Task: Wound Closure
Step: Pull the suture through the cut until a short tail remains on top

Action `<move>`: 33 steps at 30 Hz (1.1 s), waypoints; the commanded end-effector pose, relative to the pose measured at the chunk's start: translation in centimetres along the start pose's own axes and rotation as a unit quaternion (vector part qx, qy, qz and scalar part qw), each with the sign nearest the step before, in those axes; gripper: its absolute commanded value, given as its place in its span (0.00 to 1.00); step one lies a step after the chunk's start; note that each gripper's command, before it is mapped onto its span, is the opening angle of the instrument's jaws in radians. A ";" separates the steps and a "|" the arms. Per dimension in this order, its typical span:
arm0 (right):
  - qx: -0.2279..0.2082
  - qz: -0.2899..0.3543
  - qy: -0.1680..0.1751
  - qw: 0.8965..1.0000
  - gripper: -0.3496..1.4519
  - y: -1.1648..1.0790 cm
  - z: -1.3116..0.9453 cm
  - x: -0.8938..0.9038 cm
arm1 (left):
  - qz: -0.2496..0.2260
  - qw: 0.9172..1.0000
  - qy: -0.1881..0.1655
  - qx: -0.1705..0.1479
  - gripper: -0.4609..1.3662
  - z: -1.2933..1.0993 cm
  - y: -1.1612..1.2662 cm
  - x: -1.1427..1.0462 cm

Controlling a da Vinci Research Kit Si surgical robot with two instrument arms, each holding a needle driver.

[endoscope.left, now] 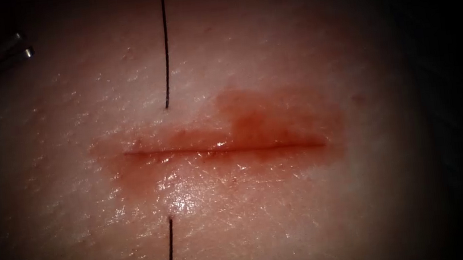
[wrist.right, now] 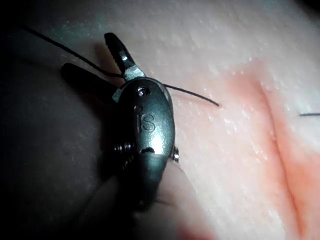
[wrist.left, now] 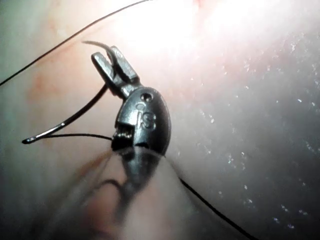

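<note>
Left arm's steel needle driver (wrist.left: 114,62) is clamped on the curved dark needle (wrist.left: 75,117), gripping it nearer its point, with the point swung clear of the pale pork tissue (wrist.left: 250,100), so the needle is not in the tissue. Its tips also show at the far left of the endoscope view (endoscope.left: 16,46), well apart from the cut. Right arm's steel needle driver (wrist.right: 107,60) has its jaws apart and holds nothing, though the thin black thread (wrist.right: 190,92) runs across just beside them. On the endoscope view the straight red cut (endoscope.left: 222,148), ringed by red fluid (endoscope.left: 264,115), runs across the tissue, and the thread (endoscope.left: 164,45) enters the skin above it and comes out again below it (endoscope.left: 170,257), nearer the cut's left end. One stitch seems placed, its thread slack; judging by this, tying it would call for the free tool to take hold of the thread
</note>
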 end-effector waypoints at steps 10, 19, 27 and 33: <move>-0.046 0.003 0.007 0.999 0.97 0.16 -0.61 0.07 | 0.000 1.000 0.000 -0.003 0.06 0.01 0.00 0.00; -0.100 -0.006 0.013 0.995 0.88 0.51 -1.18 -0.04 | 0.000 1.000 0.000 -0.002 0.06 0.01 0.01 -0.01; -0.150 -0.014 -0.009 0.988 0.88 0.84 -1.42 -0.29 | 0.000 1.000 0.000 -0.002 0.06 0.01 0.01 -0.01; -0.172 -0.016 -0.025 0.985 0.91 1.00 -1.43 -0.53 | 0.001 1.000 0.000 -0.003 0.06 0.00 0.01 -0.01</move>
